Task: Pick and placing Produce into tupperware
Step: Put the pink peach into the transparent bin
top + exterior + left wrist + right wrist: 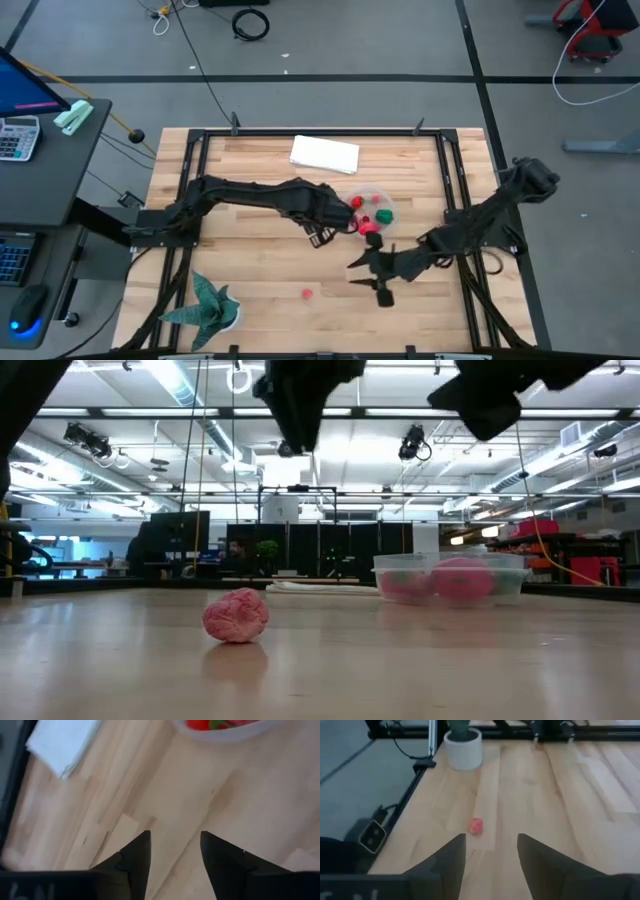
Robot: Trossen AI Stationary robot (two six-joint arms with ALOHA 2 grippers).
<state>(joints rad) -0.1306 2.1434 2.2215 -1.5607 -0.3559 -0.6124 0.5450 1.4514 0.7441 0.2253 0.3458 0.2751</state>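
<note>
One pink piece is being left for last on the light wooden counter [260, 190].

The small pink knobbly toy produce [307, 293] is lying alone near the front edge, well apart from the round clear plastic tub [384, 200] already holding red and green pieces. The right claw [487, 851] is moving, still off to the right of it, with fingers apart and empty; the left claw [172, 851], likewise apart and empty, is hovering beside the tub. The piece is nearly round, so no long axis is being shown; it should be straddled centrally and squeezed gently, judged best from above.
</note>
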